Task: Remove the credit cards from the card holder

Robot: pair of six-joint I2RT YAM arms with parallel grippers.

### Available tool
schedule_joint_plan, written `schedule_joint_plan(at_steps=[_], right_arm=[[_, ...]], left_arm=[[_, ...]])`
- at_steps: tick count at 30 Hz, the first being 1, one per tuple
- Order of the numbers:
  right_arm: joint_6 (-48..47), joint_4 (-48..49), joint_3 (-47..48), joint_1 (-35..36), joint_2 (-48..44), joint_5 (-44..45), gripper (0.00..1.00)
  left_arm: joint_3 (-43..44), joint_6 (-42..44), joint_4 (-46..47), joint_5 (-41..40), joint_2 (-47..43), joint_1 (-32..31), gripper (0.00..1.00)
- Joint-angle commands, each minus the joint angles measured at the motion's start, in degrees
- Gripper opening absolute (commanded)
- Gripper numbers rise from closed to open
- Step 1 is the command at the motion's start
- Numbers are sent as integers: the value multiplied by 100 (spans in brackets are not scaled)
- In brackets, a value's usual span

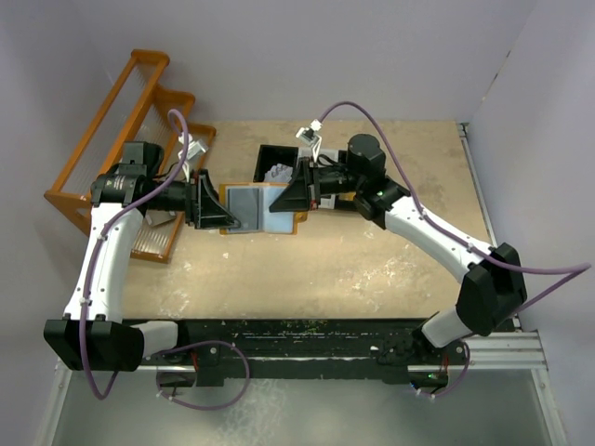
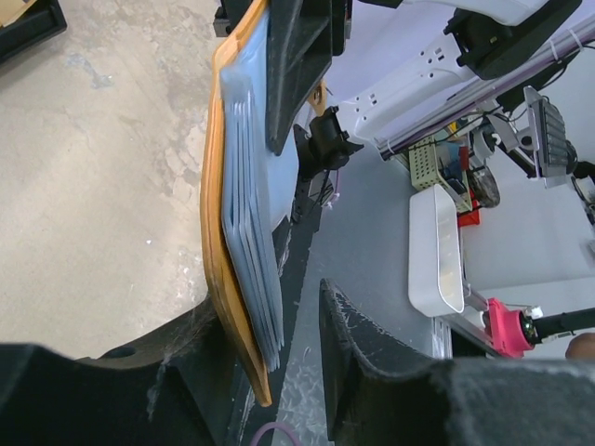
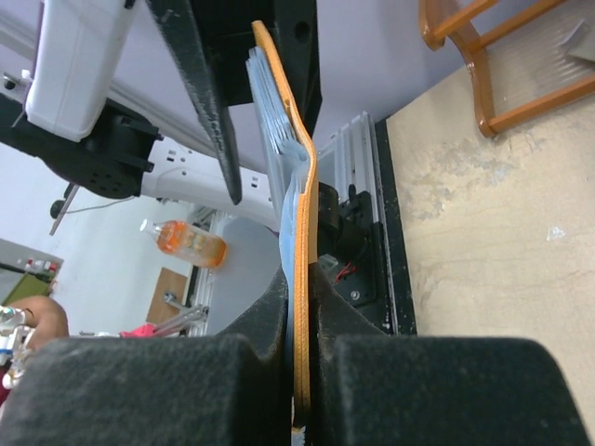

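The tan-orange card holder [image 1: 265, 206] hangs spread open above the table between both grippers, its pale blue-grey inside facing up. My right gripper [image 1: 290, 200] is shut on its right half; in the right wrist view the orange edge [image 3: 299, 214] is pinched between the pads [image 3: 300, 279]. My left gripper [image 1: 232, 218] is open around the left half. One finger [image 2: 186, 353] lies against the orange outer face [image 2: 214, 214]; the other finger [image 2: 353, 344] stands apart from the stacked blue-grey layers [image 2: 253, 223]. I cannot tell the credit cards from the pocket layers.
A black tray [image 1: 277, 165] holding white scraps sits just behind the card holder. An orange rack [image 1: 112, 139] stands at the back left, behind the left arm. The tan tabletop [image 1: 353, 269] stretches in front of the grippers, ending at the black rail by the arm bases.
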Motion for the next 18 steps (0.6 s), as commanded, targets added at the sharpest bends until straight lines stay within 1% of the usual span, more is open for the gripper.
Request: schedule_joint_plan(at_steps=[1, 8, 15, 18], right_arm=[[132, 471, -28, -67, -311, -168, 0], [419, 812, -99, -118, -254, -248, 0], [421, 812, -76, -125, -227, -286, 0], [430, 831, -79, -128, -219, -311, 0]], left_arm=[[217, 382, -144, 488, -103, 33, 41], [277, 465, -279, 1016, -94, 47, 42], [323, 349, -177, 909, -127, 51, 42], [320, 219, -74, 900, -128, 68, 40]])
